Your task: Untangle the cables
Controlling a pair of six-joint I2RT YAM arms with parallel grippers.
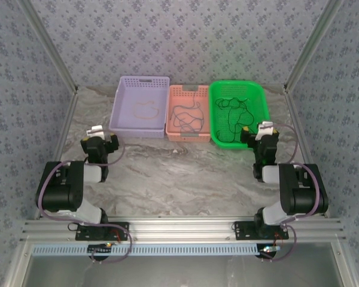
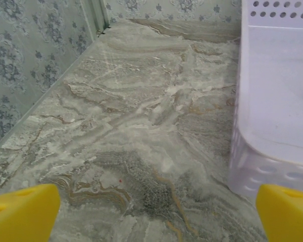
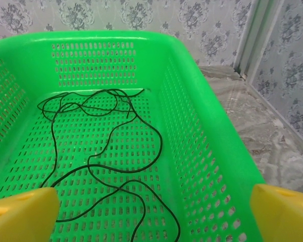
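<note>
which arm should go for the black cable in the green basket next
Right, most likely. The right gripper hangs open at the green basket's near rim, with the black cable just ahead of it. The left gripper, also open, sits beside the purple basket at the row's other end.

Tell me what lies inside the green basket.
A thin black cable lies in loose loops on the green basket floor. The right gripper covers the near right corner.
</note>
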